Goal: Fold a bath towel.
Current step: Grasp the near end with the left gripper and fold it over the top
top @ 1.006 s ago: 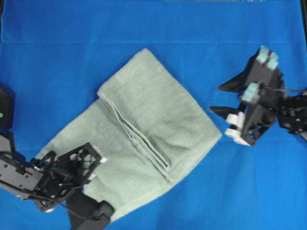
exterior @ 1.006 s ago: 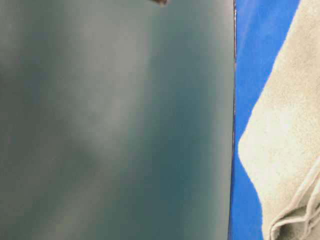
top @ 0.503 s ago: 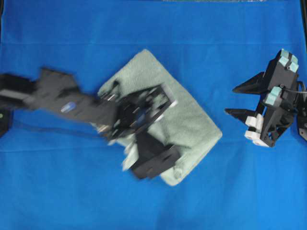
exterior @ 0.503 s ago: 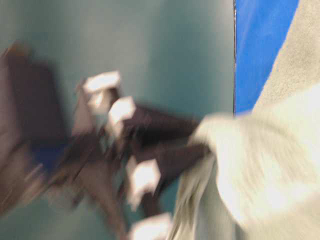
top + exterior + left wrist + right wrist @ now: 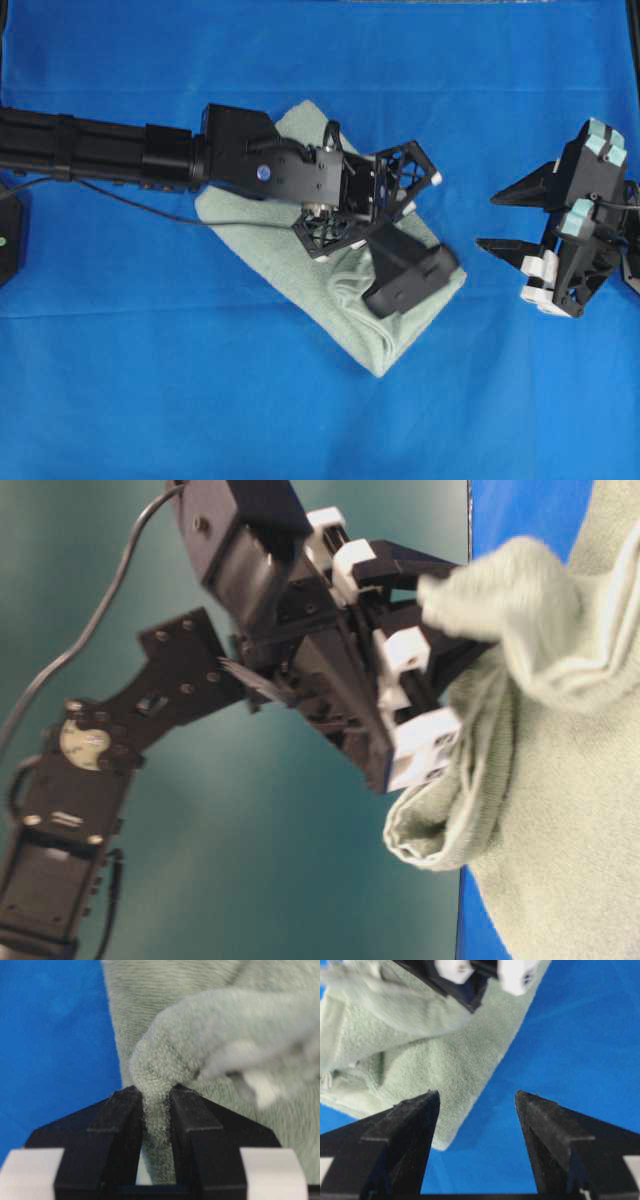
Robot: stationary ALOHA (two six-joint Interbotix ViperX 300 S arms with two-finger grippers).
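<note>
1. Towel (image 5: pixel 345 290): sage-green terry, lying folded in several layers near the middle of the blue table (image 5: pixel 150 400), set at a slant. One bunch of it is lifted above the stack.
2. Left claw (image 5: pixel 156 1102): clamped on that raised bunch, a narrow pinch of pile squeezed between the two black fingers (image 5: pixel 117 1125). It sits over the towel's right-hand half in the overhead view, with its arm reaching in from the towel's left.
3. Right claw (image 5: pixel 477 1125): spread wide, holding nothing, off the towel's right corner and apart from it, over bare table.
4. Risk, slip: the pinch looks thin. If the carry runs fast or the drag of the trailing cloth rises, the bunch may pull free and drop short, leaving a crumpled fold.
5. Risk, layer error: how many layers are caught cannot be told from these views. A partial catch would leave lower layers behind and spoil the edge line.
6. Risk, stack shift: the lower folds lie loose and unpinned. Sideways pull from the lifted part could slide or unroll them toward the towel's right corner.
7. Risk, collision: the right claw stands near the towel's right corner. A long sweep by the left claw could meet it.
</note>
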